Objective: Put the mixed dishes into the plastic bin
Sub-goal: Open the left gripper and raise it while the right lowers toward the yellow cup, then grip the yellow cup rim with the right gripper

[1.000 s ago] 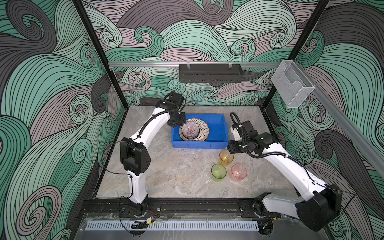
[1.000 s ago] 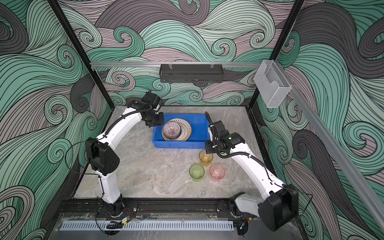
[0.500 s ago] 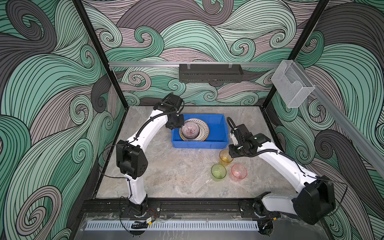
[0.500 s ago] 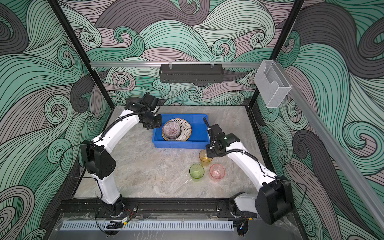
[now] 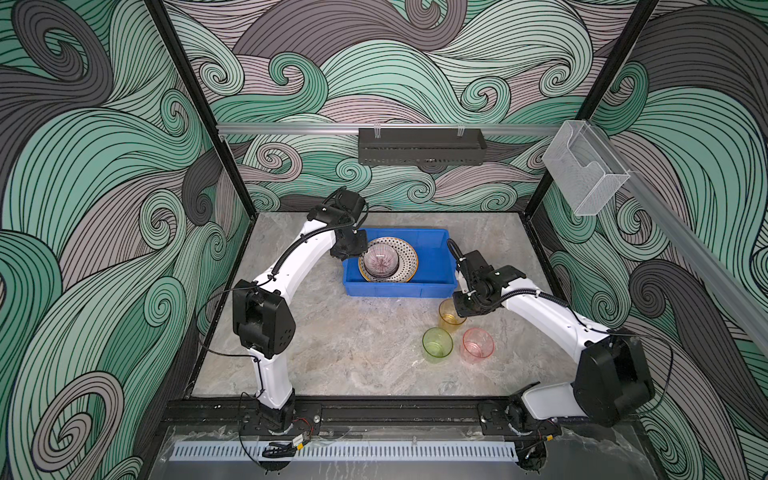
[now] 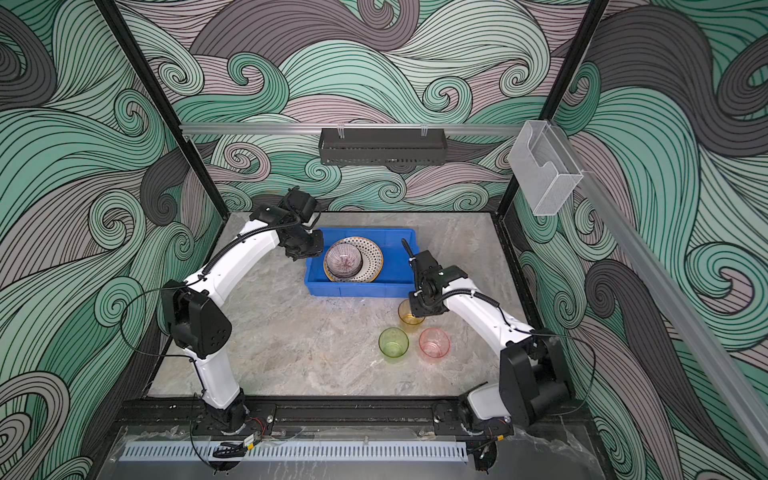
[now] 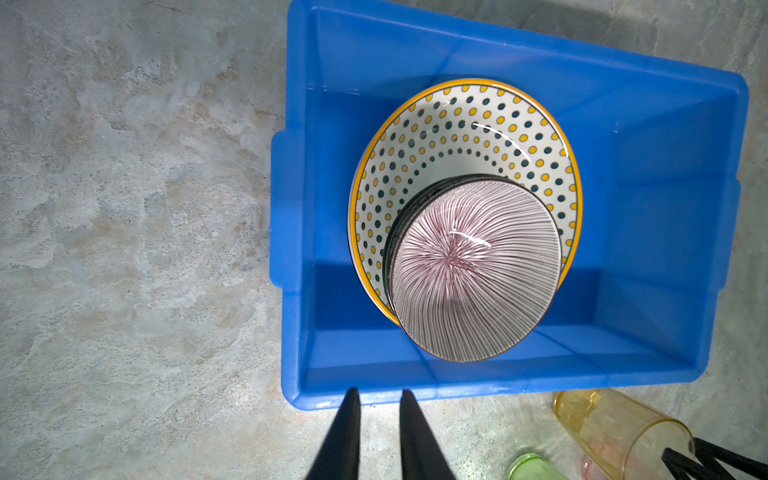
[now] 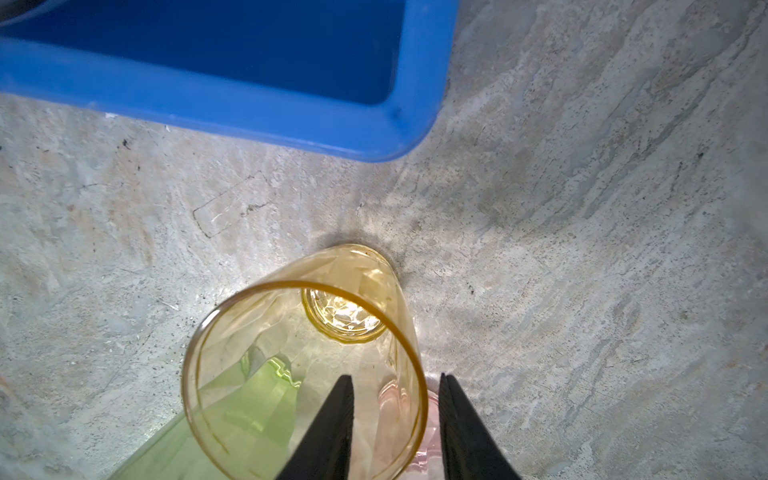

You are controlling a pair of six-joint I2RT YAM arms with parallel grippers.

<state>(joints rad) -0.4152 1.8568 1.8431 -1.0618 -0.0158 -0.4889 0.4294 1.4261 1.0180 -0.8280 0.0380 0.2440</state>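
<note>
The left gripper (image 7: 377, 392) hangs over the far left corner of the blue plastic bin (image 5: 432, 233). Its jaws are almost closed, with a narrow slit between them, and hold nothing. Inside the bin, a dotted plate (image 5: 406, 258) carries a purple-striped bowl (image 5: 380, 261) set off-centre toward the plate's left.

The translucent orange cup (image 5: 450, 312) stands upright on the surface, just outside the bin's near right corner. The right gripper (image 8: 395, 378) straddles its rim with one jaw inside the cup and one outside. The jaws are part open and do not look clamped on the wall yet.

The green cup (image 5: 436, 341) and pink cup (image 5: 478, 344) stand close by, nearer the front.

A pinch on one thin, slick wall could slip or tip the orange cup into these neighbours. A low carry might catch the bin's near rim. A drop onto the off-centre bowl could shift or chip it, and the left arm, parked over the bin, narrows the way in.
</note>
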